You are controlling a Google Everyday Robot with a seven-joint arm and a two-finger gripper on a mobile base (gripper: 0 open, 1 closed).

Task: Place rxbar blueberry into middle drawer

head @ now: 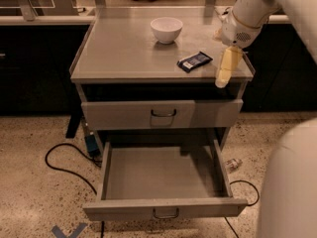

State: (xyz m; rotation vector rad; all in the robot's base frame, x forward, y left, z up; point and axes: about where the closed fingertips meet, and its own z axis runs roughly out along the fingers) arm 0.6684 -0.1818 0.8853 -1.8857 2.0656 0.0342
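The rxbar blueberry (194, 61), a dark flat bar with a white label patch, lies on the grey cabinet top (124, 53), right of centre near the front. My gripper (225, 71) hangs just right of the bar at the top's front right edge, pointing down, open and empty. The middle drawer (163, 175) is pulled wide open below, and nothing shows inside it. Its loop handle (166, 213) faces the front. The upper handled drawer front (163, 114) is closed.
A white bowl (166, 29) stands on the cabinet top behind the bar. Black cables (64, 165) and a small blue box (92, 145) lie on the floor to the left of the drawer. My white arm fills the right edge of the view.
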